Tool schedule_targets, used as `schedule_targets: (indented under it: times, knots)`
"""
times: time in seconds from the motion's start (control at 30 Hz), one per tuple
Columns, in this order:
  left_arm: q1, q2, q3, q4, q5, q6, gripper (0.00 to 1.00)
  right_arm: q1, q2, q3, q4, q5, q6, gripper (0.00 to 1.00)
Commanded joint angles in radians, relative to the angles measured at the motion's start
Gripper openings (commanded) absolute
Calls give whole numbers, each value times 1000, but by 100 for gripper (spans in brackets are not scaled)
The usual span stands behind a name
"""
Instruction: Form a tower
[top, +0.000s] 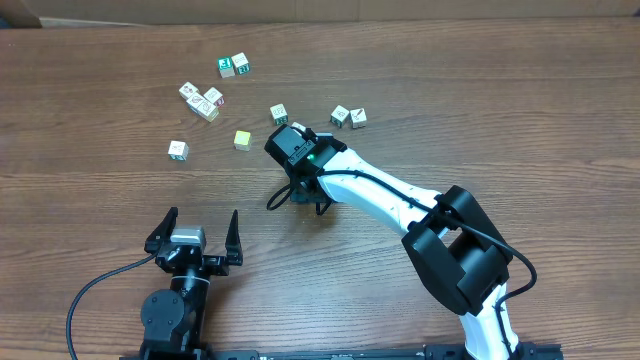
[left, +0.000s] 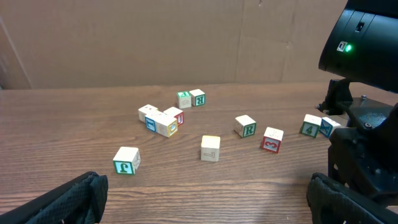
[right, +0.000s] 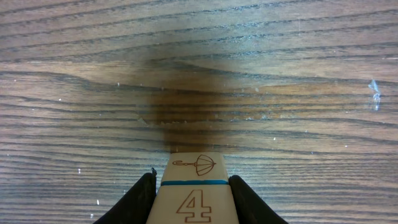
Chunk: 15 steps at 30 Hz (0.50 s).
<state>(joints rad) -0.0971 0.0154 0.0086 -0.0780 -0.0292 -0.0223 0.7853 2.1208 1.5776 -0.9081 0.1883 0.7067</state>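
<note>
Right hand (right: 193, 180): fingers (right: 138, 200) pressed against both flanks of the tower (right: 195, 204), pinching it. The tower is one cube wide. A 4 face is nearest the hand, and an umbrella face lies past a blue line. How many cubes are in it, and whether it touches the bench (top: 520, 90): cannot tell.

Loose cubes, all beyond this hand:
- just beyond: red-3 cube (left: 272, 139), 1
- beyond, right: near pair (top: 349, 117), 2, just beside each other
- beyond, slightly left: R cube (top: 279, 114), 1
- further left: yellow-green cube (top: 242, 139), 1, plain
- left again: lone cube (top: 177, 149), 1
- far left: cluster (top: 203, 100), seemingly 4, touching
- farthest: far pair (top: 234, 66), 2, touching

Left hand (top: 202, 220): well left of the right hand, fingers spread, nothing between them.
</note>
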Motion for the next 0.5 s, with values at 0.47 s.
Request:
schedule_targets:
  times: [0.47]
  knots:
    - [7, -11, -3, 2, 12, 16, 99, 0, 8, -6, 6, 13, 3, 49]
